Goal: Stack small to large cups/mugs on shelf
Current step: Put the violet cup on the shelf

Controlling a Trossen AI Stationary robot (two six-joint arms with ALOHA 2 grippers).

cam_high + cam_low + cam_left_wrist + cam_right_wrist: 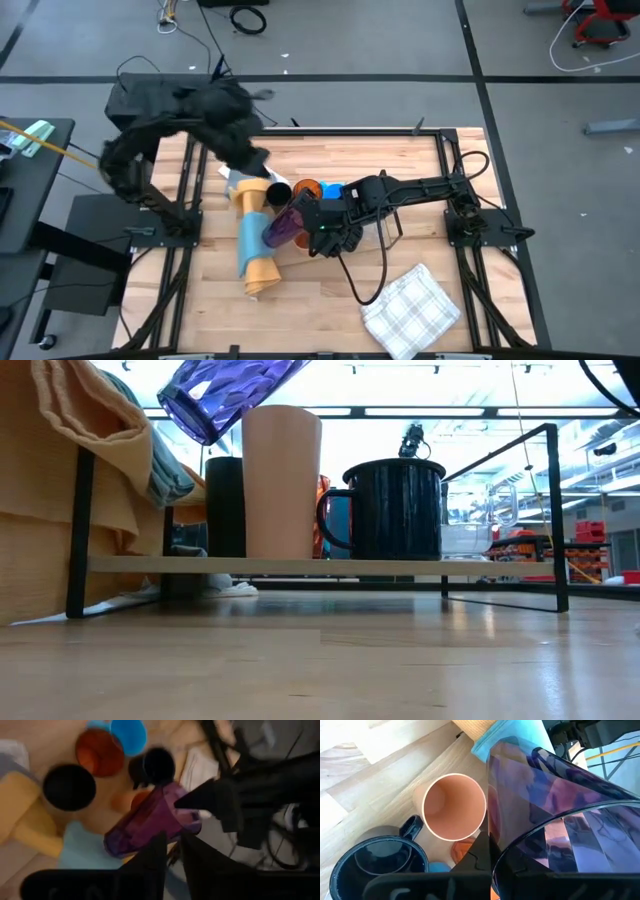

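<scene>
Purple tumbler [560, 815]: we see it tilted in the air above the peach cup, its closed base angled down toward the counter's left side.
Right hand [490, 862]: we find it pressed together on the tumbler's rim, one finger inside the wall and one outside.
Peach cup [281, 480]: it stands upright on the shelf, mouth open and empty, directly under the tumbler's lower edge in the low view.
Dark handled mug [395, 510]: upright on the shelf just right of the peach cup, handle turned toward it; a narrow gap separates them.
Black cup [225, 505]: just left of the peach cup, farther back.
Amber cup [307, 189] and blue cup [331, 190]: side by side behind the front row.
Shelf [300, 565]: we note a clear glass mug just to the right of the dark mug.
Rolled cloth [257, 240]: it lies just left of the cups, crowding the shelf's left edge.
Left hand [170, 850]: it hovers above the cups; its fingers are nearly shut; we cannot tell whether they are moving.
Checked towel [412, 310]: near right of the counter [330, 300], well apart from the shelf.
</scene>
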